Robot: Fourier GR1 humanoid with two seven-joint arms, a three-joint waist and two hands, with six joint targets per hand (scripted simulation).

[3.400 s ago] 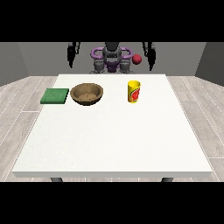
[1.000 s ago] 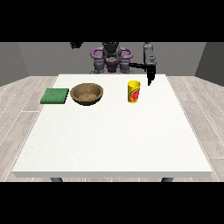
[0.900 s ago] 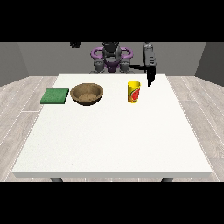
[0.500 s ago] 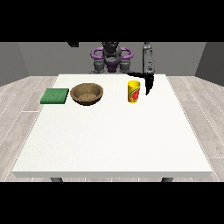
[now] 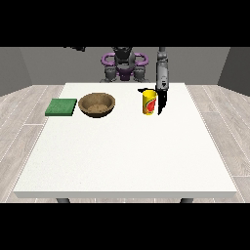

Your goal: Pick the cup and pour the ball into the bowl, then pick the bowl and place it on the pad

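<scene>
White table (image 5: 122, 151), wood-plank floor (image 5: 22, 110), grey walls. Hand at view's right (image 5: 161, 103) beside yellow cup (image 5: 149, 102); grip unclear. Bowl (image 5: 97, 104), green pad (image 5: 61, 107).

Bare test room, large white table (image 5: 122, 156), grey walls (image 5: 29, 68), pale wood-plank floor (image 5: 19, 112)

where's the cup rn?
Front view: the yellow cup stands right of centre near the table's far edge, right of the bowl, with the hand beside it.
</scene>
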